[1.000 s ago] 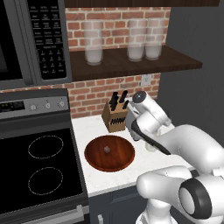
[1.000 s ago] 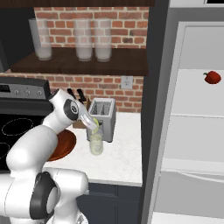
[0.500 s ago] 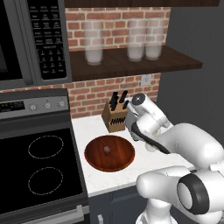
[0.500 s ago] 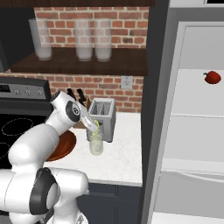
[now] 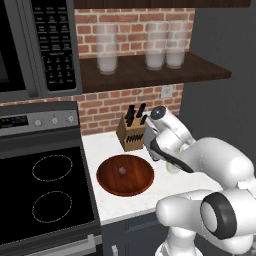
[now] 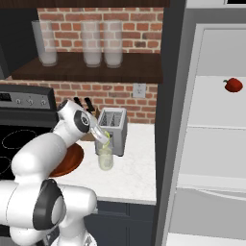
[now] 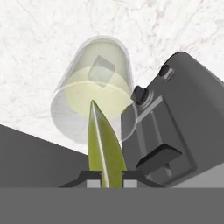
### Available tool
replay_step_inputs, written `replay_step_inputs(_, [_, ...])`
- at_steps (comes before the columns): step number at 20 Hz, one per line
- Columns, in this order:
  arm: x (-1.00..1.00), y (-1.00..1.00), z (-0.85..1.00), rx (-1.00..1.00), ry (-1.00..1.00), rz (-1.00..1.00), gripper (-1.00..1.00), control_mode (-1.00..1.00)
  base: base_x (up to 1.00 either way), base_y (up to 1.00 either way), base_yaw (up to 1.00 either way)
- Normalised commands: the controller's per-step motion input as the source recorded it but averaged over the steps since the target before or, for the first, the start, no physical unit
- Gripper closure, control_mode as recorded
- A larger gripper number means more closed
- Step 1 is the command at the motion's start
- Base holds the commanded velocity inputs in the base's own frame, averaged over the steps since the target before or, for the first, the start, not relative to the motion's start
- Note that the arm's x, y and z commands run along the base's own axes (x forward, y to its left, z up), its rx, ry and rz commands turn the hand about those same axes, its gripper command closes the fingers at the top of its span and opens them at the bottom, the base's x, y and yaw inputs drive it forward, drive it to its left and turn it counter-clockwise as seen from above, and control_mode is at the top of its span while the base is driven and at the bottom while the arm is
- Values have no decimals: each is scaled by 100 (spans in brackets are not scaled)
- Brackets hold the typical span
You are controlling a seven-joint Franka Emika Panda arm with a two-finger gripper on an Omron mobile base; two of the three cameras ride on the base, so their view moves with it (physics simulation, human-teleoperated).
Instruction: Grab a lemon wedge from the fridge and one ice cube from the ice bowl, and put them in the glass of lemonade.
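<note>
A: What did the gripper [image 7: 105, 180] have?

B: It was clamped on the thin yellow-green lemon wedge [image 7: 103, 146], whose tip pointed forward over the short clear glass of pale lemonade [image 7: 92, 98].

A: And around it?

B: The glass stood directly below the gripper on the white marble worktop [image 7: 52, 39], with a pale cube [image 7: 100, 71] inside. The grey metal toaster [image 7: 175, 122] sat just beside it, and the round reddish-brown wooden bowl [image 5: 125, 174] lay off to the other side.
</note>
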Motion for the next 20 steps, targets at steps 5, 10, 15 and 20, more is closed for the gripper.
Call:
replay_step_inputs(5, [1,0,-25,-5,-7,0,100,-100,0,0,0])
replay_step_inputs(10, [0,0,-24,-9,-14,0,100,-100,0,0,0])
replay_step_inputs(15, [0,0,-16,-7,-16,0,100,-100,0,0,0])
replay_step_inputs(20, [-9,0,-4,-4,-12,0,100,-100,0,0,0])
